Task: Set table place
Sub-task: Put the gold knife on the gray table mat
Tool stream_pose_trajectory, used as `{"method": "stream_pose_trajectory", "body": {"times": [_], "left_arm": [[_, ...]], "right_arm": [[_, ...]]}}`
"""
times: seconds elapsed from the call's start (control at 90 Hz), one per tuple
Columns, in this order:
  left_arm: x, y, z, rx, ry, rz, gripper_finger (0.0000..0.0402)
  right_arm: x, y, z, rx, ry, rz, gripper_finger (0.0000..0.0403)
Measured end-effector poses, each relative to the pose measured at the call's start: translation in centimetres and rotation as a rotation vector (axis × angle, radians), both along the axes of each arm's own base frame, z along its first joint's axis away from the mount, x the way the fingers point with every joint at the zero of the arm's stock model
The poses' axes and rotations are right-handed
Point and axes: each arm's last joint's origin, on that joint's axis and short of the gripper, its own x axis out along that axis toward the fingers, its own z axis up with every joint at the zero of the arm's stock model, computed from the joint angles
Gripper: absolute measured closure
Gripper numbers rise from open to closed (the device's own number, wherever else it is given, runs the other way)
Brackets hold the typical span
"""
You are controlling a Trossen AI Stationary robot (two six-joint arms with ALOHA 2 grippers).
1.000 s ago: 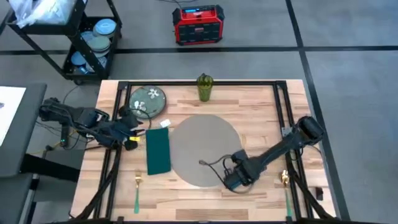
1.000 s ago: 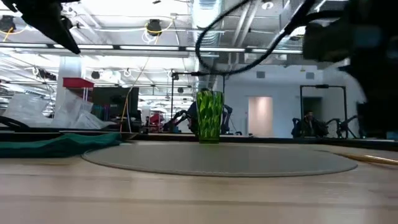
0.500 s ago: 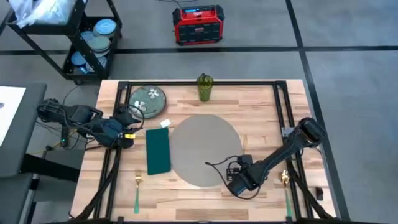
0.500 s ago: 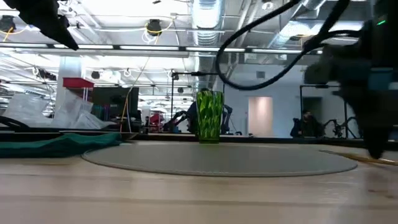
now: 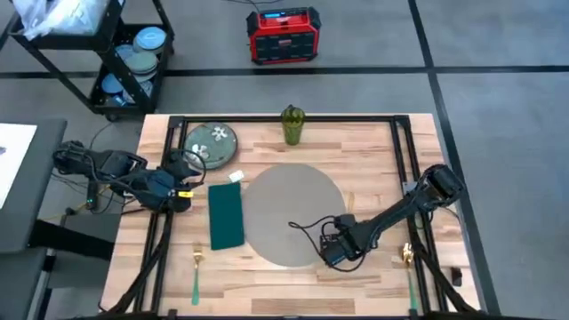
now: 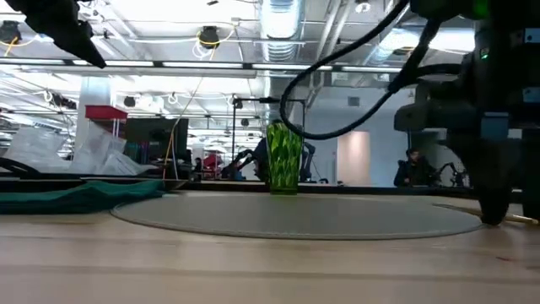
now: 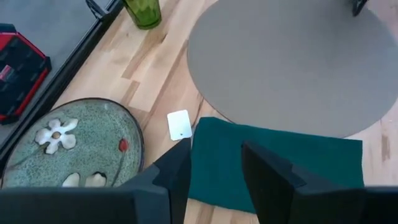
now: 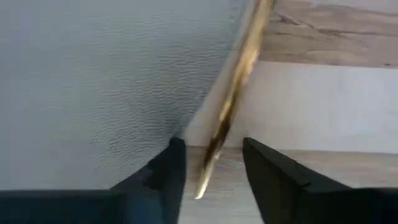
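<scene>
1. Worktop (image 5: 356,147): light wood planks w/ black rails along the edges.
2. Grey round placemat (image 5: 293,213) lies flat at mid worktop; seen edge-on in low view (image 6: 295,218).
3. Right pincer (image 5: 331,253) is low at the placemat's near-right rim. Wrist view shows fingers (image 8: 163,174) apart, straddling a thin gold utensil (image 8: 233,99) that lies along the mat's edge. Not clamped on it.
4. Low view: right arm reaches down to the worktop at the picture's right, beside the mat's edge.
5. Left pincer (image 5: 182,200) sits at the worktop's left edge, between the green floral plate (image 5: 212,142) and the teal napkin (image 5: 226,215). Fingers (image 7: 177,171) apart, nothing between them; napkin (image 7: 273,168) under them in wrist view.
6. Napkin lies just left of the placemat; a small white card (image 5: 236,176) sits at its far corner.
7. Green glass (image 5: 292,124) stands upright at the far edge, apart from the mat.
8. Gold fork (image 5: 196,260) lies near the front-left corner; another gold piece (image 5: 407,254) is by the right rail.
</scene>
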Motion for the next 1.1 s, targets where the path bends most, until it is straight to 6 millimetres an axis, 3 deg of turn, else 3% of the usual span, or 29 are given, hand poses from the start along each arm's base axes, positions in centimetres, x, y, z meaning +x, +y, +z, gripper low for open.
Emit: {"method": "stream_pose_trajectory", "body": {"times": [0.167,0.222,0.522,0.689,0.922,1.1], "left_arm": [[0.0,0.0,0.0,0.003,0.002,-0.003,0.0279],[0.0,0.0,0.0,0.008,0.004,-0.008,0.0279],[0.0,0.0,0.0,0.015,0.008,-0.013,0.0279],[0.0,0.0,0.0,0.016,0.009,-0.013,0.0279],[0.0,0.0,-0.7,0.025,0.036,-0.013,0.0279],[0.1,0.0,-1.4,0.02,0.05,-0.001,0.0279]], "right_arm": [[-0.2,0.0,0.0,0.011,0.032,-0.006,0.0381],[-0.2,0.0,0.0,0.016,0.035,0.011,0.0394],[-0.4,0.1,0.1,-0.023,0.03,0.008,0.0403],[-0.1,0.6,1.5,-0.082,0.035,0.027,0.0402],[1.1,0.8,3.4,-0.094,-0.003,0.088,0.0402],[2.6,-0.2,3.9,-0.118,-0.086,0.12,0.0403]]}}
